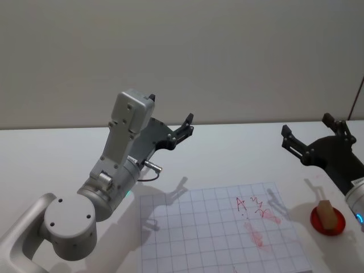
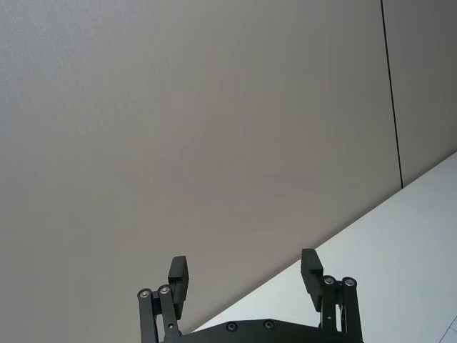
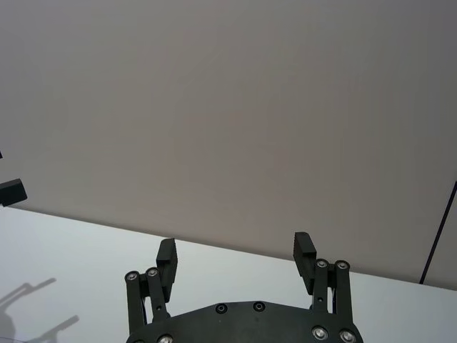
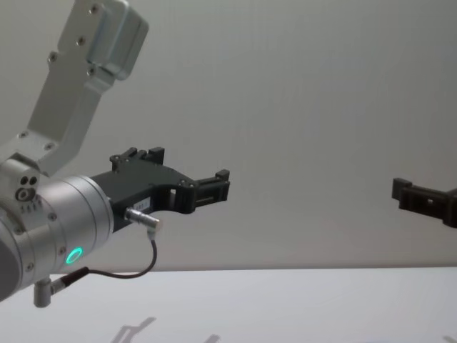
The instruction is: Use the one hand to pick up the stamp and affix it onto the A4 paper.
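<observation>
The tan stamp (image 1: 325, 214) stands on a small red dish (image 1: 329, 223) at the table's right edge. Left of it lies the A4 paper (image 1: 216, 239), a sheet with pale blue boxes and red marks on its right half. My right gripper (image 1: 310, 131) (image 3: 234, 249) (image 4: 421, 200) hovers open and empty, above and just behind the stamp. My left gripper (image 1: 183, 129) (image 2: 244, 266) (image 4: 214, 187) is raised behind the paper's far left corner, pointing at the wall, also open and empty.
The white table (image 1: 239, 153) runs back to a plain grey wall (image 1: 227, 57). The big left arm's elbow joint (image 1: 68, 224) sits over the table's near left. A dark vertical seam runs down the wall at the far right.
</observation>
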Robot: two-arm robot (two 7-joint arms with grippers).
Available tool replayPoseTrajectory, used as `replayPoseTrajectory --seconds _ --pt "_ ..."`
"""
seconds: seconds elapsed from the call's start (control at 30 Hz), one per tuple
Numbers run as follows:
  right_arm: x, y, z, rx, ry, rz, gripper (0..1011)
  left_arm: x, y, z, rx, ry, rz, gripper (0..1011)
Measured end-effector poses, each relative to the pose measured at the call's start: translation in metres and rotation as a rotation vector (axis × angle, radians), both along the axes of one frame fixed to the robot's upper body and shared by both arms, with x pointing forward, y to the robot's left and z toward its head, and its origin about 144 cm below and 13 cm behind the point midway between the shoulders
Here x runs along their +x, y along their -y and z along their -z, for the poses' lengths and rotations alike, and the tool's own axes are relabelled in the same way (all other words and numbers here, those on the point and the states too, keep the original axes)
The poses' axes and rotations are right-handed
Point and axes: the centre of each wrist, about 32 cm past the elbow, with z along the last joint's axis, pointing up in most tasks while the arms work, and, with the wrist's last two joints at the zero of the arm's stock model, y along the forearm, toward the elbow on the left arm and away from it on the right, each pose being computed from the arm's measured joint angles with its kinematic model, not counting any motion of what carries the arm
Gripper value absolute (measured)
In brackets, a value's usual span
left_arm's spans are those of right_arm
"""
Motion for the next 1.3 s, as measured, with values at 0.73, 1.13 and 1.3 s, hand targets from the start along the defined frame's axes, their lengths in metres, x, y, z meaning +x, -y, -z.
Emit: replayPoseTrajectory --seconds 0.73,1.13,1.3 --pt "-0.051 0.028 0.012 -0.084 -0.11 0.112 1001 0.0 0.0 0.0 0.0 0.0 0.0 1001" --pt "-0.074 0.036 0.031 -0.123 -0.226 0.11 1001 0.0 0.0 0.0 0.0 0.0 0.0 1001" --pt "-0.077 0.038 0.036 -0.134 -0.255 0.111 1001 0.0 0.0 0.0 0.0 0.0 0.0 1001"
